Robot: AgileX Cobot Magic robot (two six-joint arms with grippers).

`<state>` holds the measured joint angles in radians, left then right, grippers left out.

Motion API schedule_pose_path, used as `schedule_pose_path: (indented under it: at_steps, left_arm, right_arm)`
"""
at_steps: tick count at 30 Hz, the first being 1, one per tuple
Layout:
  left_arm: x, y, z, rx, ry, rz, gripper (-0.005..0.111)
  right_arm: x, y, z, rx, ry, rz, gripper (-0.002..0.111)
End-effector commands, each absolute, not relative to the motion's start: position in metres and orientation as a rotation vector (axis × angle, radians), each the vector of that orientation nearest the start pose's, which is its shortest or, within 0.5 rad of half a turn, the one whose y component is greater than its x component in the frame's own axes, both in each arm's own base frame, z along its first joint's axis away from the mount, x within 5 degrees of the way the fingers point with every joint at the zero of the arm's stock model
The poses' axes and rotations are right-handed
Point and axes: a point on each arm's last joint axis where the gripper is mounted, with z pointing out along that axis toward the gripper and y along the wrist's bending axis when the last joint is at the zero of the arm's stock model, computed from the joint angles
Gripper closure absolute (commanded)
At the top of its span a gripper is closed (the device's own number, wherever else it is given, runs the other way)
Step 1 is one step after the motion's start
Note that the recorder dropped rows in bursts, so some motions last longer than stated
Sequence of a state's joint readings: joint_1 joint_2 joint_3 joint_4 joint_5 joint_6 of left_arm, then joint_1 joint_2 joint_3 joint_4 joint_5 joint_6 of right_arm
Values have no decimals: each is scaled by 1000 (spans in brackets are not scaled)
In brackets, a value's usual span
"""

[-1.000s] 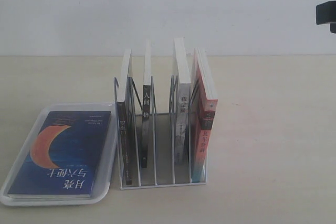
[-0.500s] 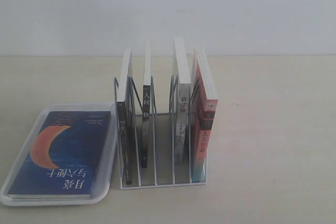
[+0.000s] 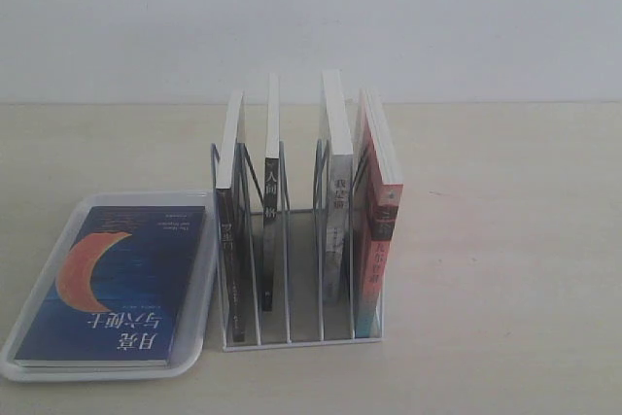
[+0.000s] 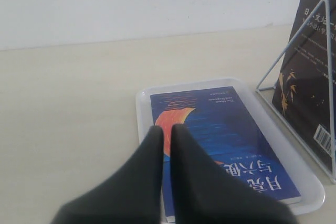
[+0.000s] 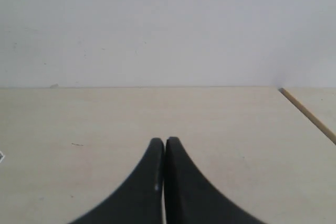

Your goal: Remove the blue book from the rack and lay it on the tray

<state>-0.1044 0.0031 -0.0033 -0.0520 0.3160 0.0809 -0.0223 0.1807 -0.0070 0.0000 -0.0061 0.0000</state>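
The blue book with its orange crescent lies flat, cover up, inside the white tray at the table's front left. To the tray's right stands the white wire rack. Neither gripper shows in the exterior view. In the left wrist view my left gripper hovers short of the blue book in the tray. Its fingers are nearly together, with only a narrow slit and nothing held. My right gripper is shut and empty over bare table.
The rack holds two black-spined books, a pale one and a red-orange book. The left wrist view shows a rack wire and a dark book beside the tray. A table edge runs well beyond the right gripper.
A dark part of the right arm at the exterior view's upper right edge has left the view. Book, tray and rack have not moved.
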Motion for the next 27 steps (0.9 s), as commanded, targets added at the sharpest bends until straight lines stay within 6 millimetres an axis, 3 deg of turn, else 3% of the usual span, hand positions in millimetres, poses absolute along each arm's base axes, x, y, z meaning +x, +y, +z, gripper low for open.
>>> schedule_pose_path:
  at_steps: [1,10,27]
  left_arm:
    - [54,-7,185,125,1794,-68,102]
    - [54,-7,185,125,1794,-68,102]
    - [54,-7,185,125,1794,-68,102]
  right_arm:
    - [69,-2,199,10,1683,-37,109]
    - [54,-2,184,-6,1803,-54,109]
    - [54,-2,183,-8,1819,-53,109]
